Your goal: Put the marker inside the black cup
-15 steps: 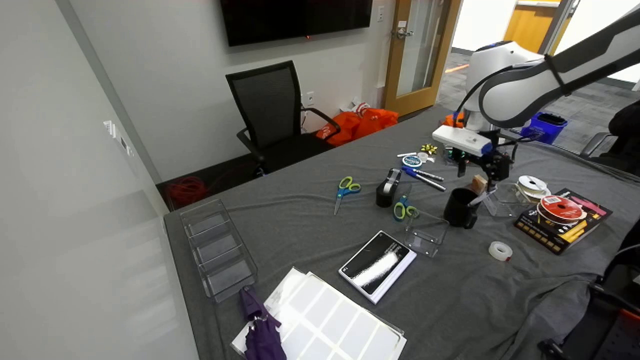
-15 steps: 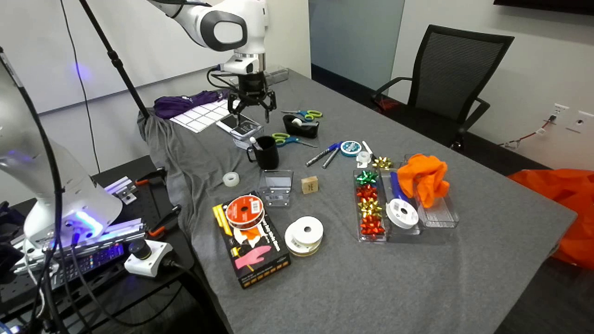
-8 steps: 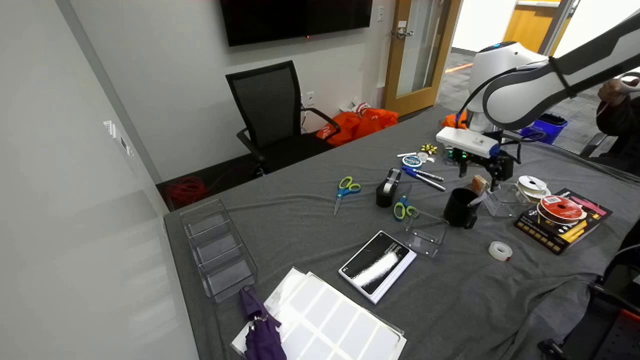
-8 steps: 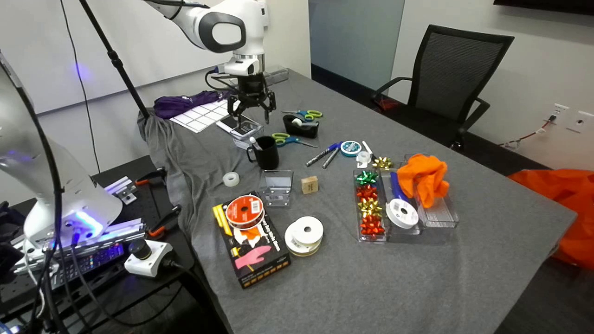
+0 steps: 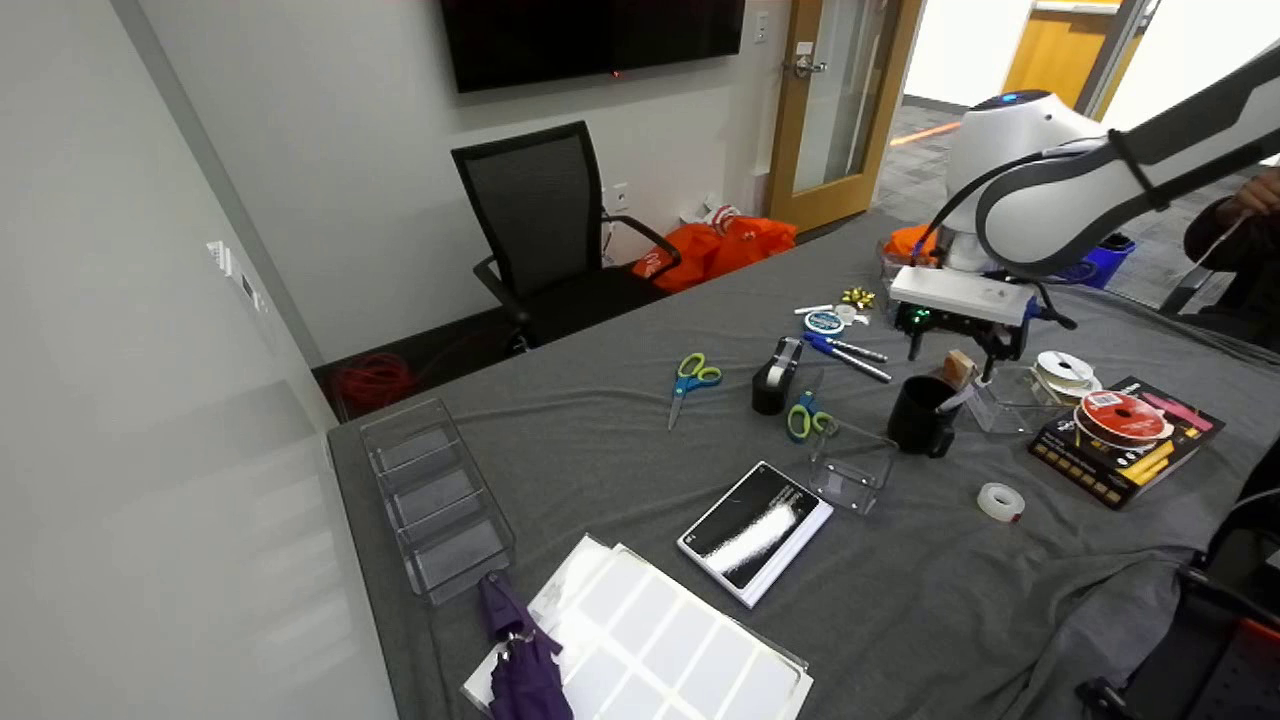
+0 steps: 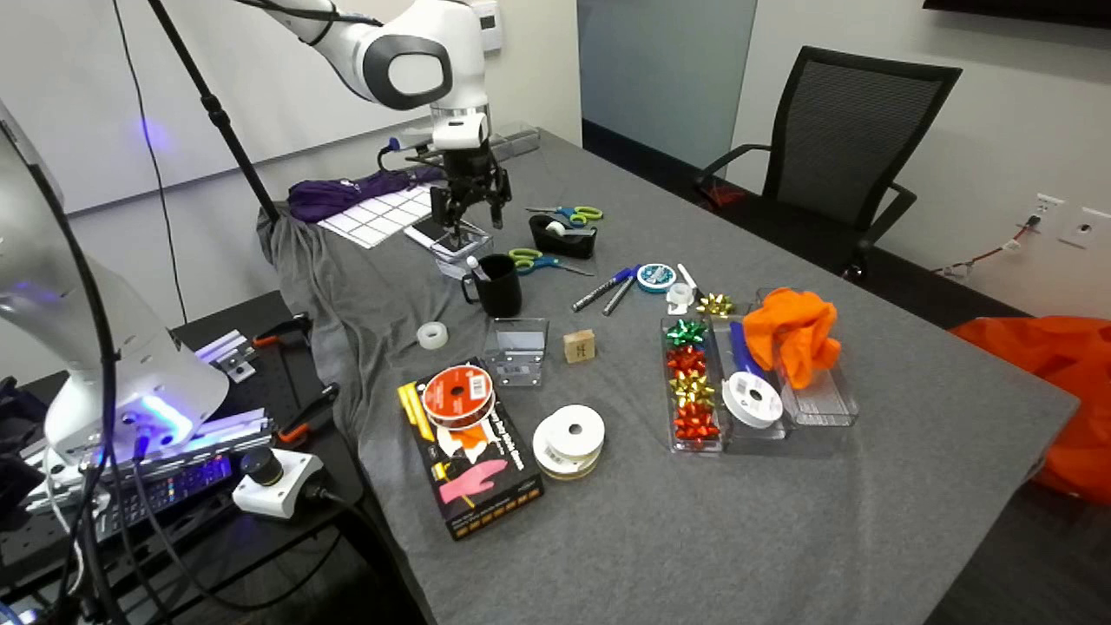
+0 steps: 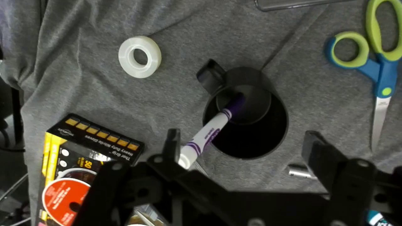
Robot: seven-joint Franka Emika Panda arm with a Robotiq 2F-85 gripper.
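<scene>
Inside the black cup (image 6: 501,293), upright on grey cloth (image 6: 764,521): one marker (image 7: 207,133), white barrel, purple end down, tilted, white end projecting past the rim. Higher up: gripper (image 7: 242,137), fingers spread wide apart, gripping nothing; contact between one finger and the marker's white end, cannot tell. Toward the cup's handle side: one white tape roll (image 7: 154,58), lying flat. Across the cup from it: one pair of scissors (image 7: 383,80). Farther out: glove box (image 6: 486,477) bearing one red-labelled spool (image 6: 439,396).
</scene>
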